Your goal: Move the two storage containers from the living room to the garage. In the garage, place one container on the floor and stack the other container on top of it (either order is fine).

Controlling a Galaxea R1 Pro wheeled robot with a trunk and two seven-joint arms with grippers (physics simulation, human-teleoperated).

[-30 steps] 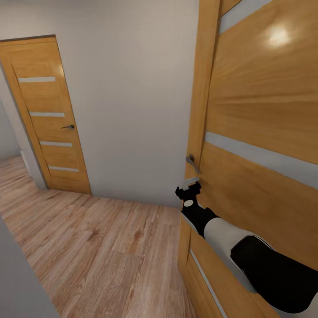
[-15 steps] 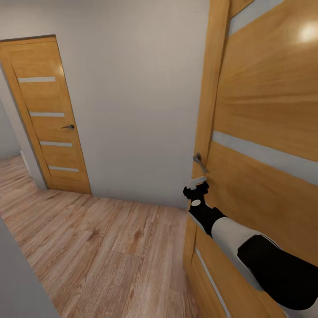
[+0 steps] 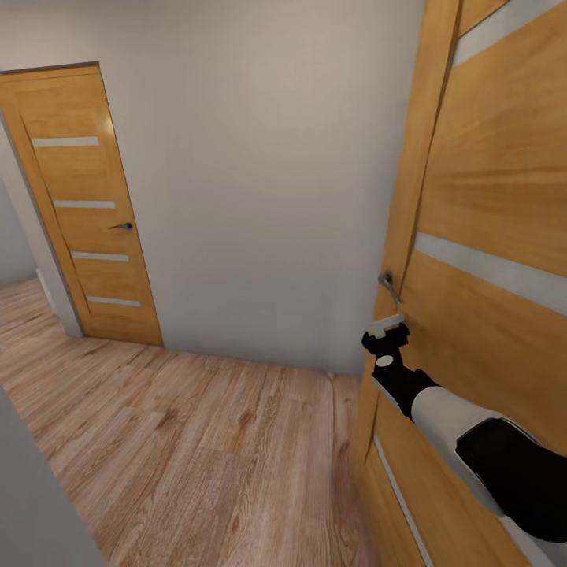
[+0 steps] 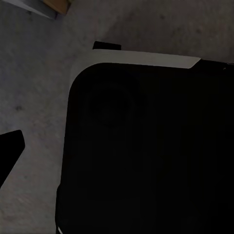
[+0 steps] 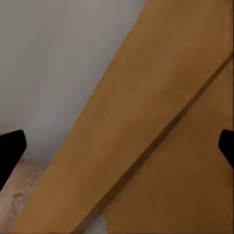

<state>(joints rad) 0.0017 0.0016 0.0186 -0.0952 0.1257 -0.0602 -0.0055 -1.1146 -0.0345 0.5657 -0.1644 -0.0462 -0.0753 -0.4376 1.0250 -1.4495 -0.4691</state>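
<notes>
The right gripper (image 3: 386, 337) reaches to the edge of an open wooden door (image 3: 488, 236) on the robot's right, just below the door's grey lever handle (image 3: 387, 285). In the right wrist view its two dark fingertips (image 5: 10, 151) sit at opposite edges of the picture, spread wide, with nothing between them but the door's slanting wood face (image 5: 161, 126) and the pale wall (image 5: 53, 68) beyond. From the head view the gripper looks to be at or against the door's edge, though whether it actually touches the wood cannot be told.

The left gripper's state cannot be told: the left wrist view gives one dark fingertip (image 4: 9, 146) at the frame's edge beside a large black, white-trimmed part of the robot's own body (image 4: 146, 146), over a dim grey surface (image 4: 34, 87).

The storage bins are nowhere to be placed from this spot. The robot stands in a hallway with a light wood-plank floor (image 3: 181, 441) and plain grey-white walls (image 3: 260, 173). A second door (image 3: 83, 213), shut, of the same honey-coloured wood with pale horizontal strips and a small dark handle (image 3: 122, 226), stands in the far wall to the left.
</notes>
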